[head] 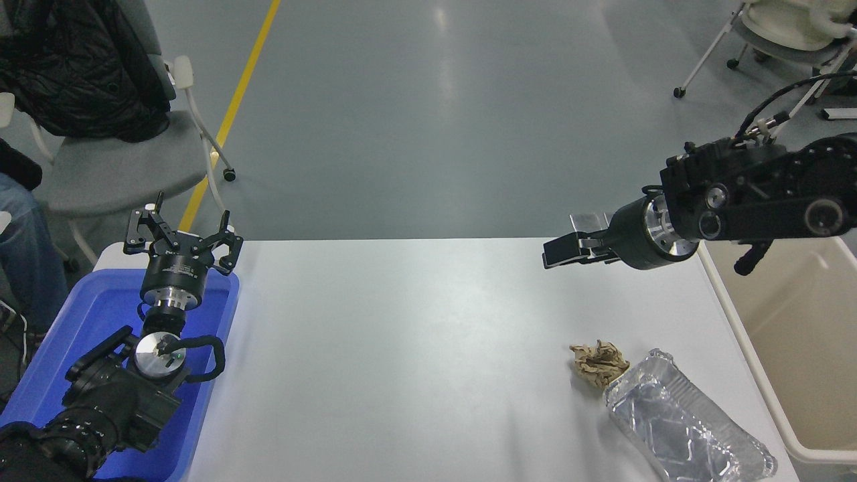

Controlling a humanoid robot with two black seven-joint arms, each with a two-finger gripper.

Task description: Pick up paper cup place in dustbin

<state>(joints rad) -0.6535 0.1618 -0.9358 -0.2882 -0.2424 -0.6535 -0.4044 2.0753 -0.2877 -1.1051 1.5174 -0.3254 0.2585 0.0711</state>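
Observation:
The paper cup is out of view. The dustbin (740, 314), a large beige tub, stands off the table's right edge, cut by the picture's border. My right gripper (559, 252) reaches in from the right, hanging above the table's far right part just left of the dustbin, pointing left. It is seen side-on, open, with nothing in it. My left gripper (182, 234) is parked open over the far end of a blue tray at the lower left.
A crumpled brown paper wad (598, 363) and a crinkled foil tray (683, 422) lie at the table's near right. The blue tray (53, 355) sits at the left edge. Chairs stand on the floor beyond, and a person's leg shows at far left.

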